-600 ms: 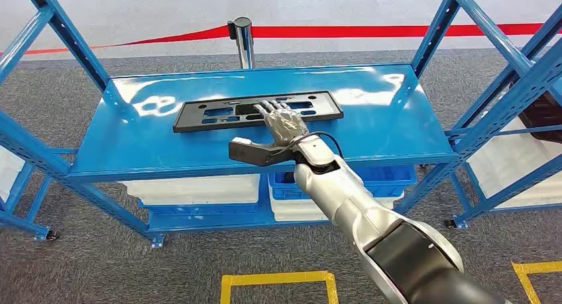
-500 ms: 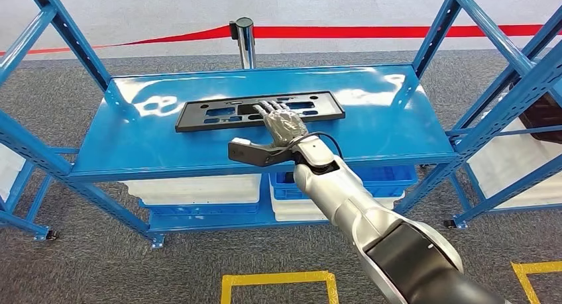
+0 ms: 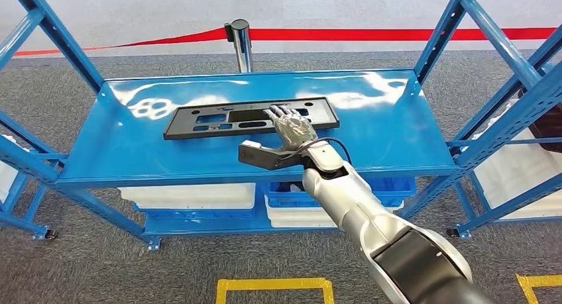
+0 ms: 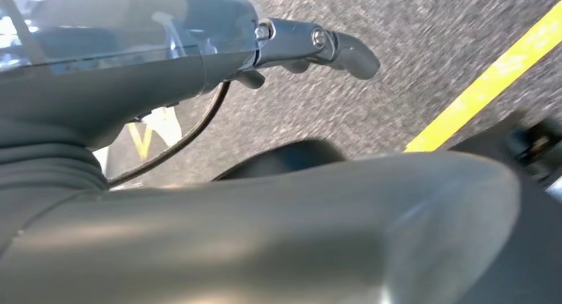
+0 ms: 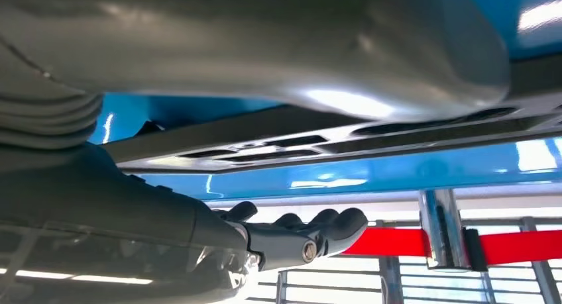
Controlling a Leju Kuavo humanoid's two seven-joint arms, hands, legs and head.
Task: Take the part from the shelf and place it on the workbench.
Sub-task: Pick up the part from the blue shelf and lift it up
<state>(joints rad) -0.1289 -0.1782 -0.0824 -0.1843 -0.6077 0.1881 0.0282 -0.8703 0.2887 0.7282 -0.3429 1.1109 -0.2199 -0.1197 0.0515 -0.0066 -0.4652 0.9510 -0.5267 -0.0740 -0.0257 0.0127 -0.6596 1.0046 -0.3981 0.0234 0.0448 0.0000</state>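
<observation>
The blue shelf (image 3: pixel 132 152) is open along its front edge, and bare blue surface lies in front of, left of and right of the flat black part (image 3: pixel 219 122) lying on it. The right hand (image 3: pixel 291 126) rests flat on the part's right portion, leaving that end uncovered. Slanted blue uprights (image 3: pixel 63 42) rise at the shelf's corners and narrow the approach from either side. Behind the shelf stand a chrome post (image 3: pixel 242 42) and red barrier tape (image 3: pixel 397 34).

You have one black part (image 3: pixel 248 118) lying on the blue shelf (image 3: pixel 119 155). One robot hand (image 3: pixel 291 126) reaches over it. Below, you can count two white bins (image 3: pixel 189 197), and perhaps two blue crates (image 3: pixel 391 178), though the shelf edge hides much of them. One barrier post (image 3: pixel 242 42) stands behind.
</observation>
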